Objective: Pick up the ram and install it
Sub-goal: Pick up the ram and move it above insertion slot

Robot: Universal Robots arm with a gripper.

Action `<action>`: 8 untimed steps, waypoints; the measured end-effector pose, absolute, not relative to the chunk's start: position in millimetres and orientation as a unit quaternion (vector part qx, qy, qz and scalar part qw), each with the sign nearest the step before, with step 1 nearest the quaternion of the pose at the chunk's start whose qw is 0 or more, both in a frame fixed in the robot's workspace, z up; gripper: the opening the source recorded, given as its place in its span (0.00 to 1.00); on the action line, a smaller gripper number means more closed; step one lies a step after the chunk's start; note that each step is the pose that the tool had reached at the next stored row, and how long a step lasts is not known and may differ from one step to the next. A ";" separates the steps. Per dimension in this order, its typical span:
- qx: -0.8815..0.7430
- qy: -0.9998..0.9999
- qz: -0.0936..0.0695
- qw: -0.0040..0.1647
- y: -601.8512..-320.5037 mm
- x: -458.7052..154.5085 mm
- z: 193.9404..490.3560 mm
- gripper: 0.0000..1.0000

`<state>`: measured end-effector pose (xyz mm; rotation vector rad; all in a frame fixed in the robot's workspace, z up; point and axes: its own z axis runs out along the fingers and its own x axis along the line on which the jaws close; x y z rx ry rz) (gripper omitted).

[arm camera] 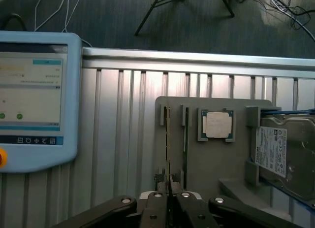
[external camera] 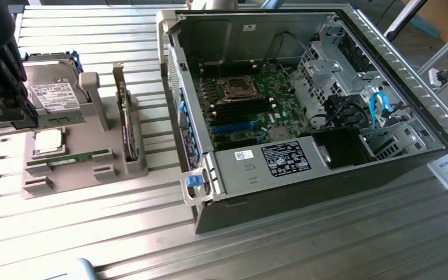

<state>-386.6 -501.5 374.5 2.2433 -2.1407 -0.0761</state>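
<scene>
The tool (arm camera: 170, 197) points downward, fingers pressed together (side links splayed wide).

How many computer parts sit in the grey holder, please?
4: the hard drive, the processor chip next to it, the ram just past that, and the expansion card upright, nearest the case.

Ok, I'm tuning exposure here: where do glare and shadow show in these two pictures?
Exterior view: glare off the ribbed metal table toward that view's left; the long green ram stick is evenly lit; the open dark computer case holds a deep shadow inside. Wrist view: the pale blue tablet has a washed-out screen; the floor beyond the table is dark.
</scene>
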 end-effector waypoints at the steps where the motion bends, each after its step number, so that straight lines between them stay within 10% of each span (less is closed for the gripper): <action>1: 0.723 -0.690 -0.025 0.020 -501.5 -386.6 380.0 0.13; 8: 0.723 -0.690 -0.024 0.020 -501.4 -386.6 414.3 0.13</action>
